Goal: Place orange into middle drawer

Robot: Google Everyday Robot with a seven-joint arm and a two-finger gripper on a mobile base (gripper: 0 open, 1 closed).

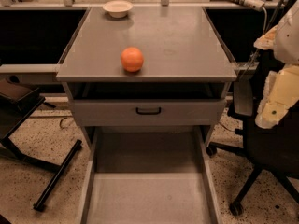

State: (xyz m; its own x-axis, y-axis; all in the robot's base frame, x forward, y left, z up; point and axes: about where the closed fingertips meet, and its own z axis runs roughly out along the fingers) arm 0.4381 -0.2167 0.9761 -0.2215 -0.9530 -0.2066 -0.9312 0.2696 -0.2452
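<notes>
Item: orange (132,59), one, bright and round, resting on the grey bench (187,41) top near its front edge, left of centre, untouched. Item: middle drawer (149,197), pulled fully out below the bench, its plain flat floor bare and its low side walls running toward the camera; nothing lies in it. Item: upper drawer (196,112) with grey front and small black handle (148,110), sitting between the bench top and the open tray, directly under the orange's position. Item: gripper (273,108), cream-coloured, hanging at the right edge of the view beside a black office chair (261,148), well apart from the orange and carrying nothing visible; it is spread fully open. Item: cream-white bowl (117,8), at the far left of the bench top, not part of the job. Status, as judged: the receiving drawer stands ready, so that much is in place; approach, grasp, carry over the bench's front edge, lowering and release of the orange all remain to be done.
</notes>
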